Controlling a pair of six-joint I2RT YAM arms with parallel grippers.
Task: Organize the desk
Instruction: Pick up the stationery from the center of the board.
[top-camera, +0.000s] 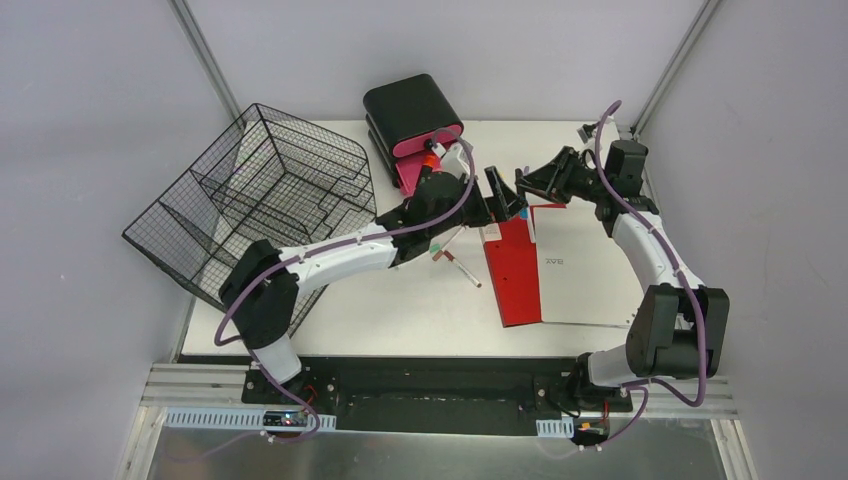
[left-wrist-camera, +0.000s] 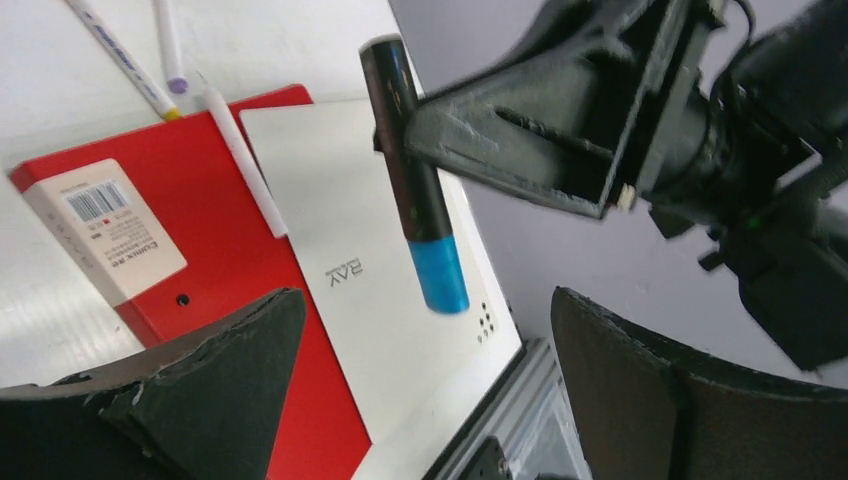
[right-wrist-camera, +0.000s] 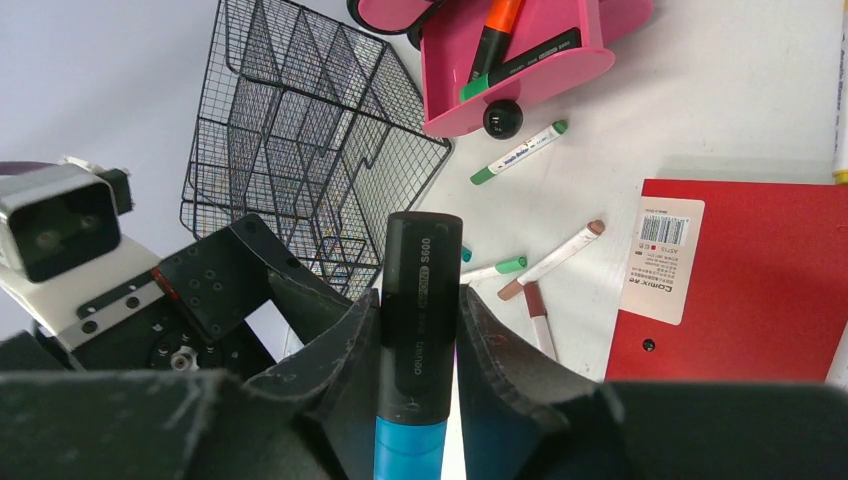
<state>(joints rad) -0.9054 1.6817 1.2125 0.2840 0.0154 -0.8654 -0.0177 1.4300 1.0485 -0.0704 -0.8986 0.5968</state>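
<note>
1. The left gripper (left-wrist-camera: 425, 335) has its jaws wide apart; its dark fingers (left-wrist-camera: 200, 390) fill the lower frame and grip nothing
2. The right gripper (left-wrist-camera: 450, 125) is clamped on a black marker (left-wrist-camera: 405, 170); the marker's blue cap (left-wrist-camera: 442, 275) points toward the left gripper and touches neither finger
3. A white-and-red notebook (left-wrist-camera: 230, 280) lies flat on the desk (left-wrist-camera: 290, 40), close to its metal-framed edge (left-wrist-camera: 520, 400); a barcode label (left-wrist-camera: 105, 235) sits on the red section
4. A white pen (left-wrist-camera: 240, 165) lies along the join of the red and white sections
5. A yellow-tipped pen (left-wrist-camera: 120, 60) and a purple-tipped pen (left-wrist-camera: 168, 50) lie on the desk just beyond the notebook's corner
</note>
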